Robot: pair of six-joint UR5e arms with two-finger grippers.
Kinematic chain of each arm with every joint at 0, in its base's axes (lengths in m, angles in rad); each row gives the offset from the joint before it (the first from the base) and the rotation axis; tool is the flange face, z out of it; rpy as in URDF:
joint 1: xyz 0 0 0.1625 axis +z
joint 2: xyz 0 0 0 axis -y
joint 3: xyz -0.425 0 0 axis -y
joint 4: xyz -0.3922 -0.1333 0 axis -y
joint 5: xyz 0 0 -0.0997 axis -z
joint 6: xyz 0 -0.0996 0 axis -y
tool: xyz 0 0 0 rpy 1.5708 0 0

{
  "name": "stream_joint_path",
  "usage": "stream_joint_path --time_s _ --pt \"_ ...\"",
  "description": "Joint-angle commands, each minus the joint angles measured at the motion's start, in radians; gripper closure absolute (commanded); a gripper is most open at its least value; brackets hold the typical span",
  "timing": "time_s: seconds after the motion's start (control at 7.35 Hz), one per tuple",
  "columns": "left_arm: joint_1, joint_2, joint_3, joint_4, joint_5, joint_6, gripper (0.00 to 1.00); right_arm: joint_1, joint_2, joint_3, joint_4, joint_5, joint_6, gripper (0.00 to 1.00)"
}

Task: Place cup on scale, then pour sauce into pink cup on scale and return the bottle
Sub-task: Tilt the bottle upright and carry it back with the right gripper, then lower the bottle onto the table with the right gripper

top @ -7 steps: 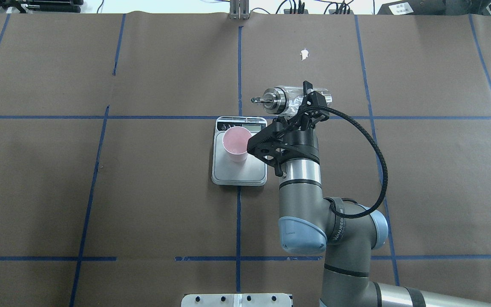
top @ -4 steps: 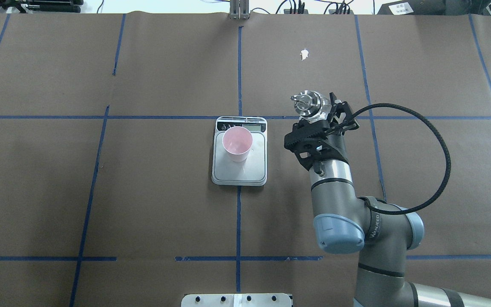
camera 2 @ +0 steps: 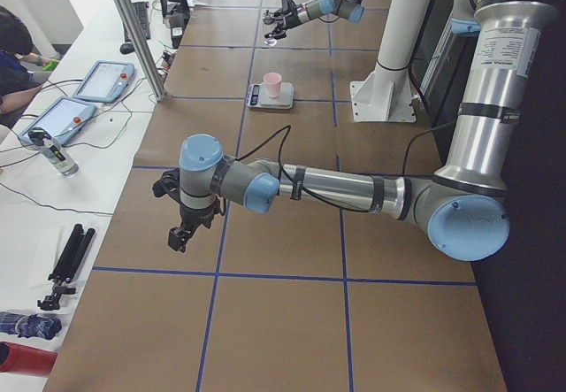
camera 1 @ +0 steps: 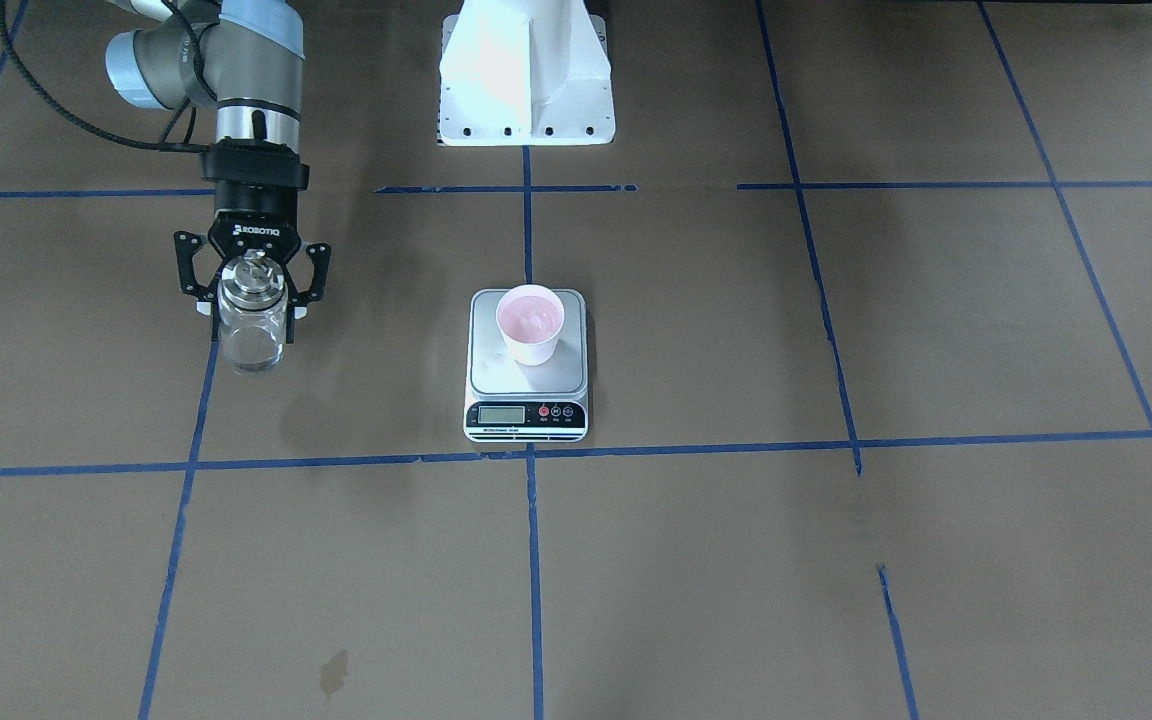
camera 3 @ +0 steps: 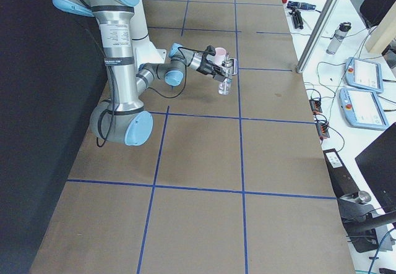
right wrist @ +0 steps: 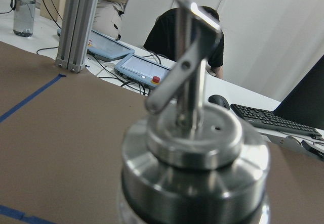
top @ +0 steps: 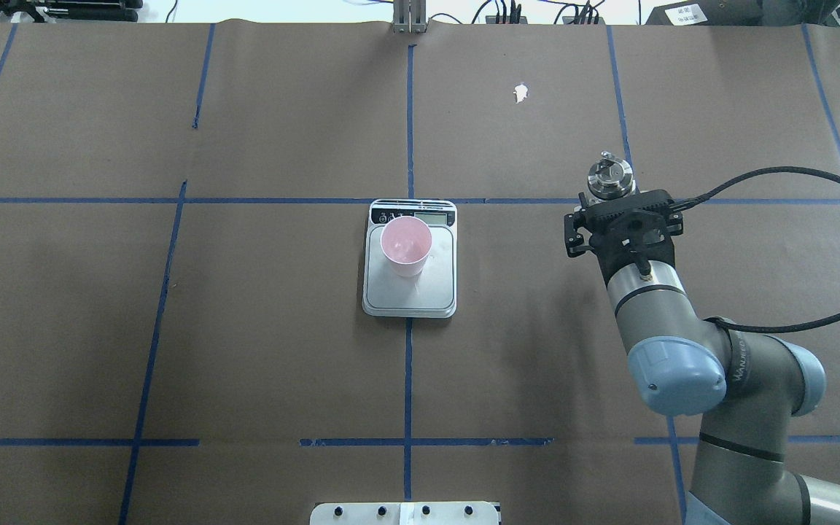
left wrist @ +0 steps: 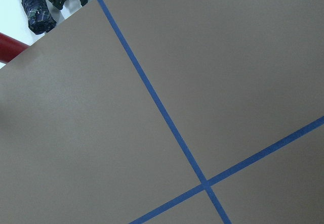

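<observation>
Clear glass cylindrical bottle (camera 1: 251, 338) with a shiny silver metal cap (right wrist: 195, 148) and an angled pour spout (right wrist: 188, 57). It stands upright between the fingers of the right gripper (camera 1: 252, 298), which pinch it from both sides just under the cap. Its base hangs clear of the table covering. No liquid level can be made out through the glass.

In the overhead view the bottle lies at about 3 o'clock of the flat rectangular kitchen scale (top: 409, 295), well apart from it. A small tapered pale pink cup (top: 405, 244) stands upright on the scale's silver-grey steel platform. The cup sits toward 11 o'clock of the platform, just beside the display strip on the scale's 12 o'clock edge.

Brown paper (top: 245, 328) marked with a grid of blue tape (top: 407, 379) covers the table. A small white tear (top: 520, 92) shows at about 1 o'clock of the scale.

The left gripper (camera 2: 179, 235) hangs over the paper well apart from the scale. It shows only in the side view, with its fingers spread. Behind the spout, the right wrist view shows a seated person in a black top (right wrist: 159, 41) and a black keyboard (right wrist: 273, 120).
</observation>
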Motion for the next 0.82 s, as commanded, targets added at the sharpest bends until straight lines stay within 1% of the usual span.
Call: stream_joint_path --time_s 0.0,0.27,0.41,0.68 --pt "-0.002 0.003 -0.009 0.000 0.002 0.000 0.00 0.041 -0.075 0.038 0.000 0.141 0.370 1.00" --pt "-0.002 0.002 -0.009 0.000 0.005 0.000 0.00 0.057 -0.092 0.019 -0.008 0.108 0.384 1.00" --pt "-0.002 0.002 -0.009 -0.001 0.005 0.000 0.00 0.081 -0.093 0.011 -0.012 0.108 0.384 1.00" --pt "-0.002 0.002 -0.015 -0.001 0.005 0.000 0.00 0.080 -0.092 -0.056 -0.011 0.106 0.392 1.00"
